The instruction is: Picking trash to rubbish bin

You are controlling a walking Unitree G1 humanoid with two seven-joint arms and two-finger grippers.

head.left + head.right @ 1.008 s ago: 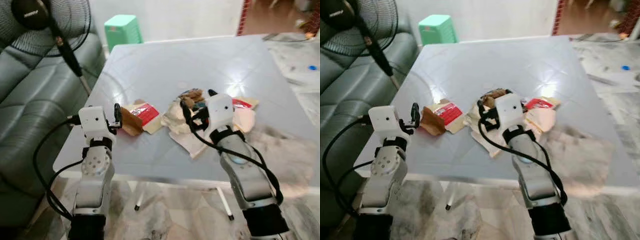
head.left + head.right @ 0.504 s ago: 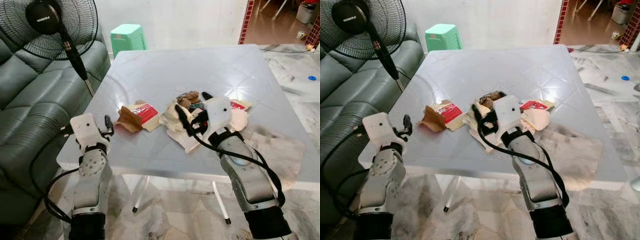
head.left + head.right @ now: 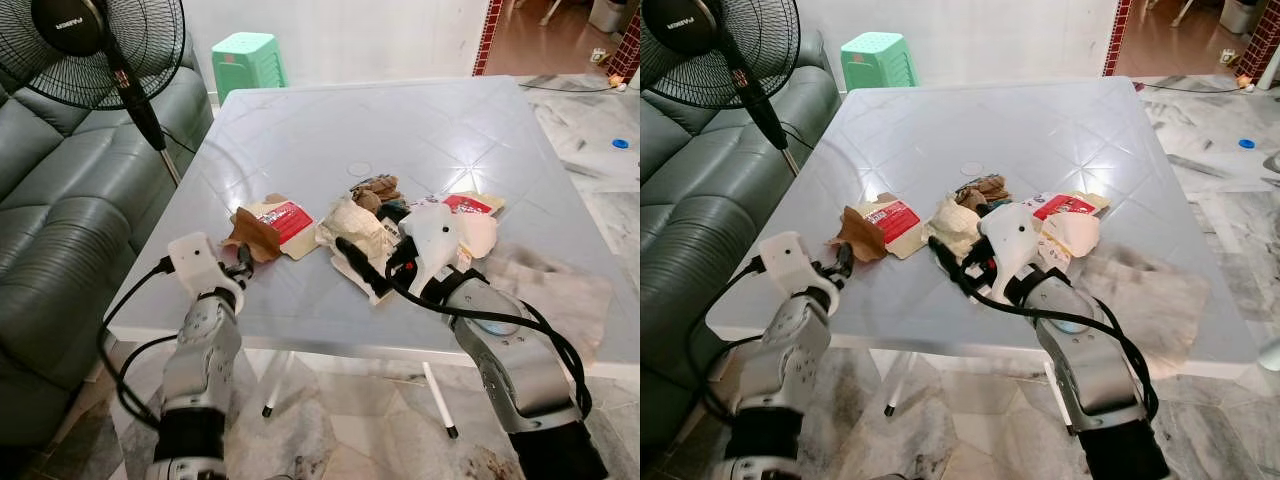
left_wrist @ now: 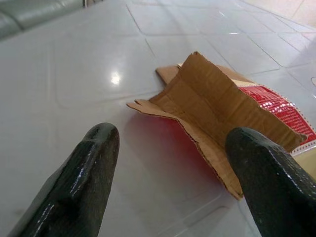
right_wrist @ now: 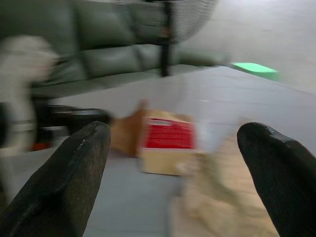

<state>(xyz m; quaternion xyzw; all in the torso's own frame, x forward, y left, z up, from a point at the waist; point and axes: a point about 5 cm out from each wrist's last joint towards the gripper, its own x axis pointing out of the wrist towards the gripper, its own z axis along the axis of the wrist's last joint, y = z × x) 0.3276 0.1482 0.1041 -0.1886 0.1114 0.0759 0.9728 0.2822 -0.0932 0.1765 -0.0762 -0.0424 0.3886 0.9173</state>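
My left end effector (image 4: 168, 163) sits low over the near left part of the desk (image 3: 300, 130), its two black fingers (image 4: 81, 173) spread apart with nothing between them, pointing at a flattened cardboard box (image 4: 222, 111) with a red printed panel; the brown flap of that box lies just ahead of the fingertips without touching them. My right end effector (image 3: 362, 266) reaches in from the near edge toward the middle of the desk, its fingers (image 5: 74, 173) also wide apart and empty, and its wrist view is blurred, so I can make out little more than the red-and-brown box and pale crumpled paper nearer than it. The trash lies in a loose row across the middle of the desk: the cardboard box on the left, a wad of crumpled pale paper (image 3: 355, 222) beside it, some brown scraps (image 3: 378, 188) just behind that, and another opened red-and-white carton (image 3: 470, 205) toward the right, partly behind my right wrist. A dark green sofa (image 3: 60, 220) stands along the desk's left edge with a black standing fan (image 3: 90, 40) by it, and a green plastic stool (image 3: 245, 60) stands past the far left corner.
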